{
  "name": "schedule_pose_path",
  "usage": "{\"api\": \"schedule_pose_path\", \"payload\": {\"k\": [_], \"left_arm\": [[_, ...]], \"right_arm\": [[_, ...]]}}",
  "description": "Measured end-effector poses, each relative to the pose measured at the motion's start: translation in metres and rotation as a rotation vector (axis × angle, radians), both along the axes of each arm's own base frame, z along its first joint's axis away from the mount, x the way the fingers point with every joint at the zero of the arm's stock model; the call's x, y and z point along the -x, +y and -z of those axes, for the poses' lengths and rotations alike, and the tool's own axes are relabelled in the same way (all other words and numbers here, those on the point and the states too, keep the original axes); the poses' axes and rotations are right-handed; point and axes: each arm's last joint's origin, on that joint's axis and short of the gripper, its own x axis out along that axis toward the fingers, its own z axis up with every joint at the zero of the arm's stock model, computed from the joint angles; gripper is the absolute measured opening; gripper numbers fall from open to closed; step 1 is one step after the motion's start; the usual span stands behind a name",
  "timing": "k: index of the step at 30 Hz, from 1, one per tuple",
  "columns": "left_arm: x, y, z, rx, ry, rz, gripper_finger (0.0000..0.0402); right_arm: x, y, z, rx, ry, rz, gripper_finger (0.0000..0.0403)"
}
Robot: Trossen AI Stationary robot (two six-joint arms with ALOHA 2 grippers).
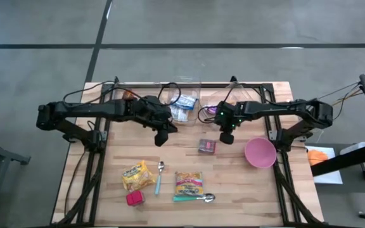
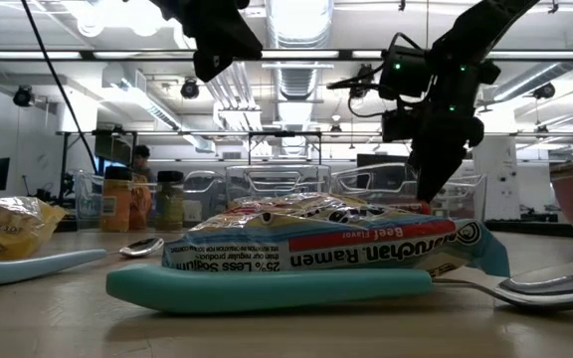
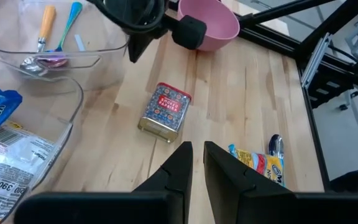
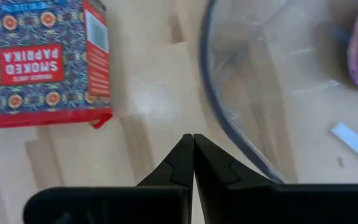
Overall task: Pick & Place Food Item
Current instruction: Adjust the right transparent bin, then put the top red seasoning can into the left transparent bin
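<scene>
Your right gripper (image 1: 225, 137), fingers pressed shut and empty, hangs just beside the small red-and-blue smoked paprika tin (image 1: 206, 145) lying flat mid-table; your left gripper (image 1: 160, 138), narrowed and empty, sits farther off

The paprika tin (image 1: 207, 145), red-edged with a blue patterned face reading "Smoked Paprika", lay flat on the bare wood near the table's middle, well to the left of the pink bowl (image 1: 260, 152). A ramen packet (image 1: 189, 183) lay flat nearer the front edge, and a yellow snack bag (image 1: 137, 175), crumpled, sat further left.
</scene>
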Motion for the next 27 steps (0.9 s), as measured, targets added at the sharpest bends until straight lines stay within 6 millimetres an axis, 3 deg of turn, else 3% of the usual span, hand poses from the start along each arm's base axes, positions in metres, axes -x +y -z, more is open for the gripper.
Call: {"api": "schedule_pose_path", "payload": {"k": [11, 17, 27], "left_arm": [[0.0, 0.0, 0.0, 0.003, 0.001, -0.002, 0.0049], [0.0, 0.0, 0.0, 0.006, 0.006, -0.004, 0.0049], [0.0, 0.0, 0.0, 0.009, 0.007, -0.007, 0.0049]], "right_arm": [[-0.033, -0.008, 0.006, -0.005, -0.077, -0.004, 0.0008], [-0.039, -0.012, 0.007, 0.025, -0.065, 0.019, 0.0008], [-0.023, 0.0, -0.035, -0.065, -0.205, -0.043, 0.0015]]}}
